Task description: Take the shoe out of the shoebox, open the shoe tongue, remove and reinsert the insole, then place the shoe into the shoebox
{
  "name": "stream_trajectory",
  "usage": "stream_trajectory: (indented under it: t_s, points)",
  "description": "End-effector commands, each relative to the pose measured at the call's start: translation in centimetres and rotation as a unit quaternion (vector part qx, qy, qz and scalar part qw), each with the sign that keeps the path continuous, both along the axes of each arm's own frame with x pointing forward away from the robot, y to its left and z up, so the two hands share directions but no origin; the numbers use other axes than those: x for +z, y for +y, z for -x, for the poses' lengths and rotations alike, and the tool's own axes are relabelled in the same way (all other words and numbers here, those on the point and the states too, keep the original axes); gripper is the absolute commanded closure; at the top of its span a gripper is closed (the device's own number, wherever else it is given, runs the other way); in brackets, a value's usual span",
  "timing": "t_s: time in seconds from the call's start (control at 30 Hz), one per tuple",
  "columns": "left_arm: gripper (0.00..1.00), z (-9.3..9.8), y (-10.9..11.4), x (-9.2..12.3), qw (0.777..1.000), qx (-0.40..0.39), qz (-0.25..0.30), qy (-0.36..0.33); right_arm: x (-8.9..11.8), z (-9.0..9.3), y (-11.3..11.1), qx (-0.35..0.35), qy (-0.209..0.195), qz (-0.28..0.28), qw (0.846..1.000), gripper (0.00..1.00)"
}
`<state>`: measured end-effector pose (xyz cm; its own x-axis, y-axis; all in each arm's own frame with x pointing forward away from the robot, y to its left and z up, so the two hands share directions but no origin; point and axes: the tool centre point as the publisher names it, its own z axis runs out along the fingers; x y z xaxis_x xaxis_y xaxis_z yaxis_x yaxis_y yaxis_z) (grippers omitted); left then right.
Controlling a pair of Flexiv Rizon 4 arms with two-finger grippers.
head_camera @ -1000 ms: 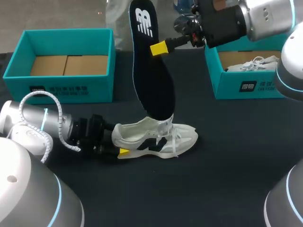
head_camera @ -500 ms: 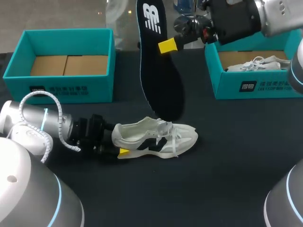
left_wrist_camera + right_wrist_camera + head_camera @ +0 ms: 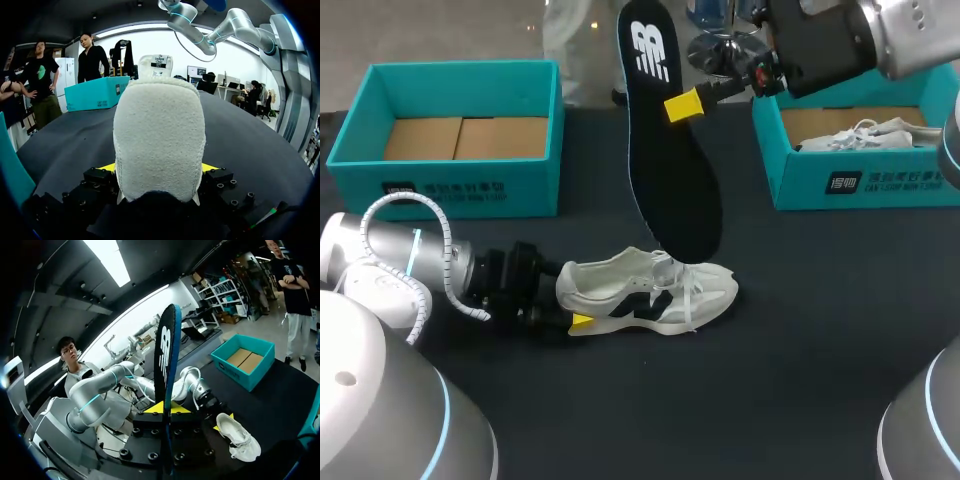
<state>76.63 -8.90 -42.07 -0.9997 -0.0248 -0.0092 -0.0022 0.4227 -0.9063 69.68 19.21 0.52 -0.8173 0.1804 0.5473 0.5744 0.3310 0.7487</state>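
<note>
Black table (image 3: 800, 330), right claw (image 3: 682, 105) pinching insole (image 3: 670, 180), left claw (image 3: 159, 170) gripping shoe (image 3: 650, 290) heel

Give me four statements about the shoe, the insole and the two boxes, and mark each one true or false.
1. The right gripper holds the black insole up above the table. True.
2. The white shoe lies inside the left shoebox. False: it sits on the table, and that box shows only its cardboard floor.
3. The left gripper grips the white shoe at its heel. True.
4. The right shoebox has nothing in it. False: a second white shoe lies inside it.
</note>
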Motion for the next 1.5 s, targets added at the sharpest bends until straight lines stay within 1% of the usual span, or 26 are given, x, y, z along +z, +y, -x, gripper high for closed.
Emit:
stream_trajectory:
  t_s: [0.03,0.7,0.73,0.77,0.8,0.9,1.07,1.3,1.5]
  points:
    - [1.00,-0.1,0.0,-0.2,1.000,0.000,-0.001,0.000,-0.2,0.2,0.0,-0.002,0.000,0.000,1.000,1.00]
    - [1.00,-0.1,0.0,-0.2,1.000,0.000,-0.001,0.000,-0.2,0.2,0.0,-0.002,0.000,0.000,1.000,1.00]
    - [0.77,-0.1,0.0,-0.2,1.000,0.000,-0.001,0.000,-0.2,0.2,0.0,-0.002,0.000,0.000,1.000,1.00]
    - [0.35,-0.1,0.0,-0.2,1.000,0.000,-0.001,0.000,-0.2,0.2,0.0,-0.002,0.000,0.000,1.000,1.00]
    - [0.00,-0.1,0.0,-0.2,1.000,0.000,-0.001,0.000,-0.2,0.2,0.0,-0.002,0.000,0.000,1.000,1.00]
    - [0.00,-0.1,0.0,-0.2,1.000,0.000,-0.001,0.000,-0.2,0.2,0.0,-0.002,0.000,0.000,1.000,1.00]
    - [0.00,-0.3,0.6,0.2,1.000,0.002,-0.008,0.001,-0.2,0.2,0.0,-0.002,0.000,0.000,1.000,1.00]
    - [0.00,-0.7,1.2,1.0,1.000,0.004,-0.015,0.006,-0.2,0.2,0.0,-0.002,0.000,0.000,1.000,1.00]
    - [0.00,-0.7,1.4,1.1,0.999,-0.001,-0.040,0.018,-0.2,0.2,0.0,-0.002,0.000,0.000,1.000,1.00]
